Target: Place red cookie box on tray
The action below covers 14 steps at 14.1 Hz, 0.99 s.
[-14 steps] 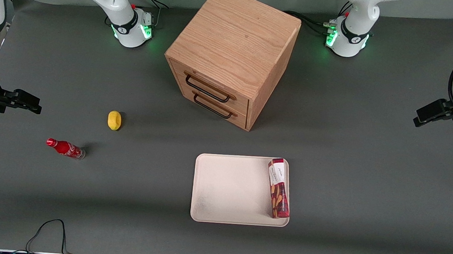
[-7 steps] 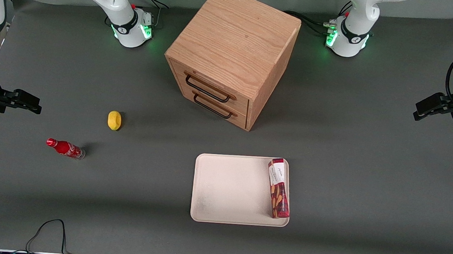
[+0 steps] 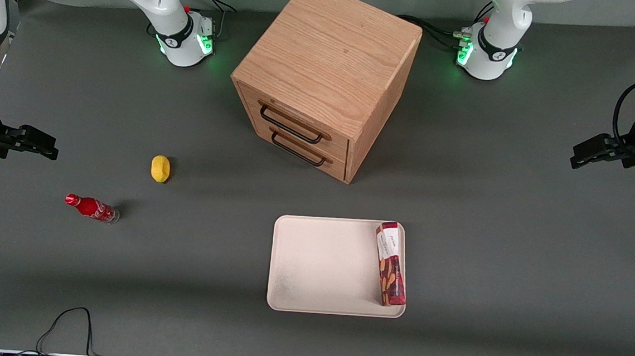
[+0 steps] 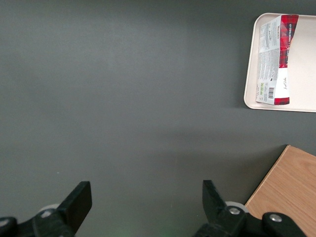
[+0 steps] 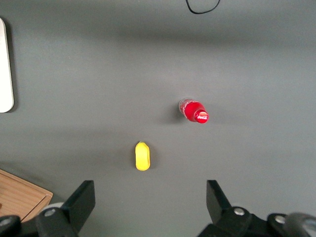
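Dark-red box: red cookie box [image 3: 390, 263] lies flat on tray [image 3: 322, 267], lengthwise along the tray's short edge twd the working arm's end; white label end points away from front cam, cookie-print end reaches nearly to the tray corner nearest the cam. Also seen in wrist view [image 4: 274, 60], label side up w/ barcode.
Tray: cream-white, rounded corners, low rim; sits on grey worktop [image 3: 512, 270] nearer the front edge, roughly mid-length. Faint grey smudge in its near corner twd the parked arm's end.
Gripper [image 3: 576, 158]: above the worktop at the working arm's end, near that short edge, well apart from tray and box. Jaws spread wide, nothing between them; wrist view shows both fingers [image 4: 79, 202] over bare worktop.
Cabinet: wooden drawer cabinet [image 3: 324, 78], two drawers w/ dark handles, stands farther from the cam than the tray, turned at an angle. Both drawers closed.
Yellow item: small yellow object [image 3: 160, 168] on the worktop twd the parked arm's end.
Bottle: small red soda bottle [image 3: 92, 208] lying on its side, near the yellow item, slightly nearer the cam.
Cable: black cable [image 3: 67, 322] looped at the front edge, parked arm's end.
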{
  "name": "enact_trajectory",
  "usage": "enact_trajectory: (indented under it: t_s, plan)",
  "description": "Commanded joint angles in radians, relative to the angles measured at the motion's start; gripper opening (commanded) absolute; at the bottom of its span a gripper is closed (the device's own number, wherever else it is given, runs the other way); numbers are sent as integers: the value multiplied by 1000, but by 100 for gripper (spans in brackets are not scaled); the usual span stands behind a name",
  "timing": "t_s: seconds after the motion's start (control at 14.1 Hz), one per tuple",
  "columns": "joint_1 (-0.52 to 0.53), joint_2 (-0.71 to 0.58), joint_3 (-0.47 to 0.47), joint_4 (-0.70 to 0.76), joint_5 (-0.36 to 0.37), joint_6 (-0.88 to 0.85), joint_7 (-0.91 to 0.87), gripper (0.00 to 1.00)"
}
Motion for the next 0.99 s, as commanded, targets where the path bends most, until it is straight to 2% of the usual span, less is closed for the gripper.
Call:
enact_trajectory:
  t_s: [0.0, 0.92]
  plan:
    - [-10, -24, 14, -18, -9, 18, 23, 100]
    - [-8, -14, 12, 27, -3, -64, 26, 100]
